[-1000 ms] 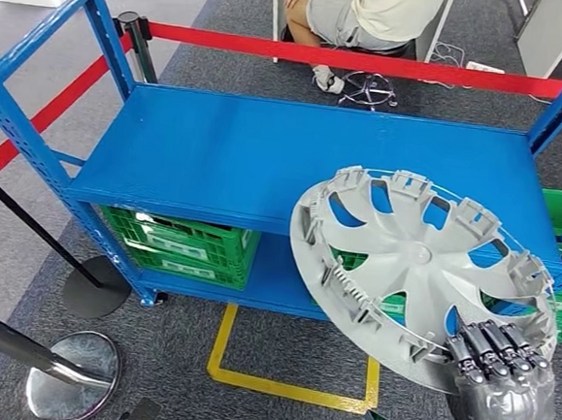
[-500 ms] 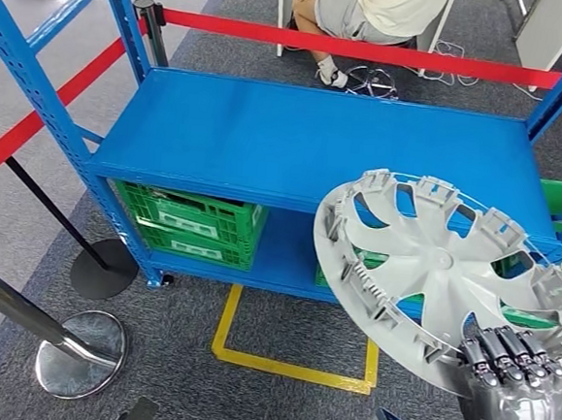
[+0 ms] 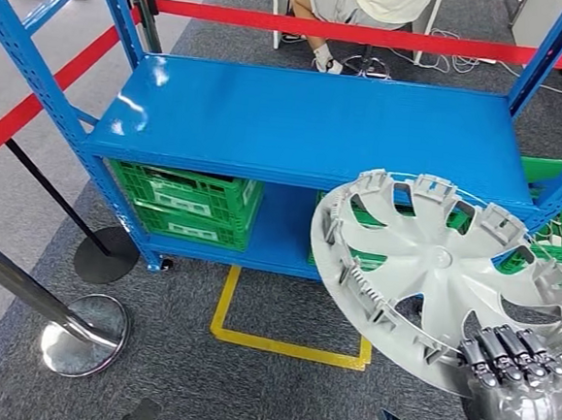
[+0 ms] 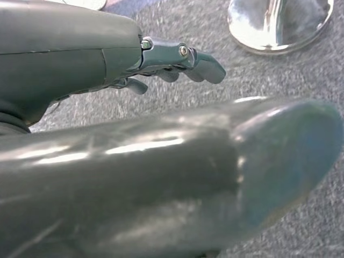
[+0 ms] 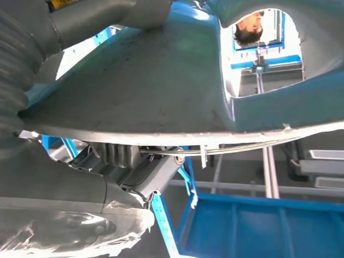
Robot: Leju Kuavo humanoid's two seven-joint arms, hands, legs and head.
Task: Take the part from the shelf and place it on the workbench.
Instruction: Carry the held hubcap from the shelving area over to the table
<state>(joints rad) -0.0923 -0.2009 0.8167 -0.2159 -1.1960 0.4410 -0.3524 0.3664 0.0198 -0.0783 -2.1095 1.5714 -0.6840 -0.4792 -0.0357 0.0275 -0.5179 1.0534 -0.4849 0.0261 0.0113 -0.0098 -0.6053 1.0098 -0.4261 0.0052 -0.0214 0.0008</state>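
Camera shifts back from the blue shelf [image 3: 300, 114]; right hand [image 3: 517, 394] stays clamped on the hubcap [image 3: 442, 271] rim, left hand [image 4: 162, 59] loosely apart and empty, workbench placement remains.

The robot's right hand [image 3: 517, 389] sits low at the right in the head view, dark fingers [image 3: 506, 349] curled over the rim of the hubcap [image 3: 435, 271] it grips; the left hand [image 4: 121, 59] hangs with fingers loosely extended, holding nothing.

No writing here is sharp enough to read.
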